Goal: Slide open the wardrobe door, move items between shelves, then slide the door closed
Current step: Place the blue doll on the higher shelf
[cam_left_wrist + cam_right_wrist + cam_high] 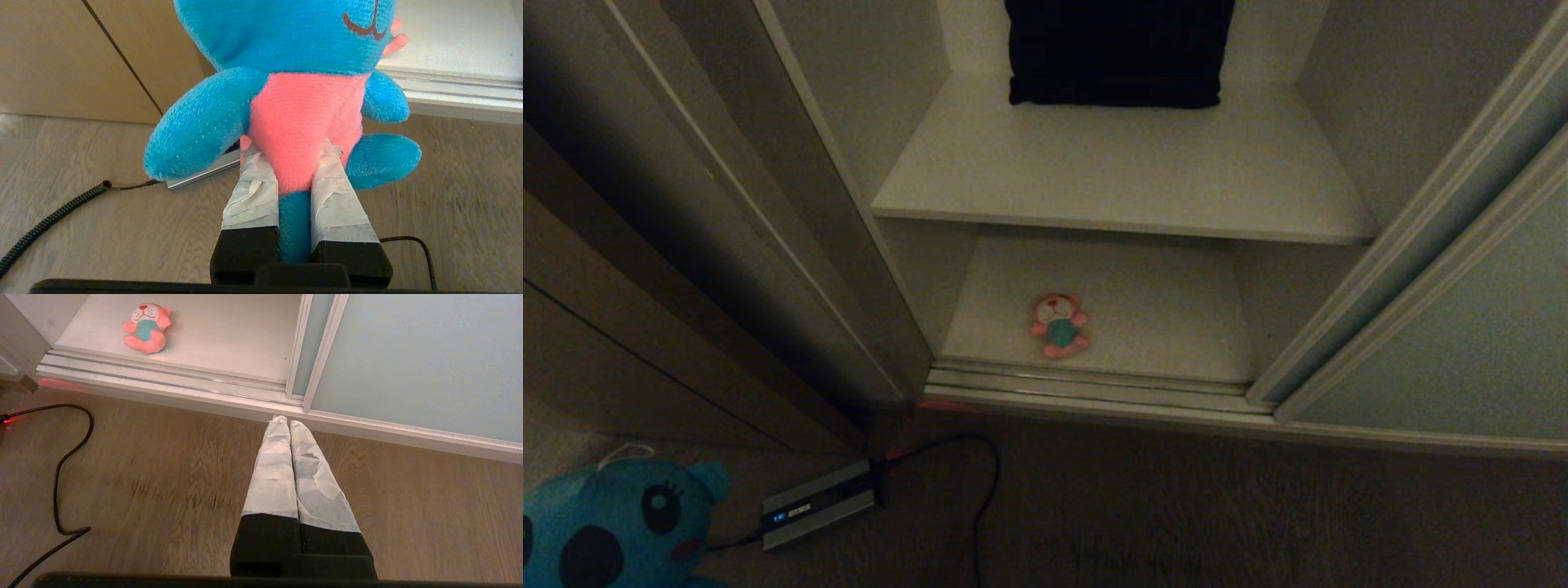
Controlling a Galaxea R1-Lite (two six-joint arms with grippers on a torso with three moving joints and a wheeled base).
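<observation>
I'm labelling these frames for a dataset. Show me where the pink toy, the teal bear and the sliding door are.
pink toy (1059, 327), head view, on its teal shirt.
teal bear (302, 122), left wrist view, on its pink shirt.
sliding door (416, 359), right wrist view, on the pale panel.

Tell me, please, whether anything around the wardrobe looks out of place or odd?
Nothing looks damaged or spilled. The pink toy lies on its back on the bottom shelf. A small box with a trailing cable sits on the floor before the opening, which seems a stray item.
</observation>
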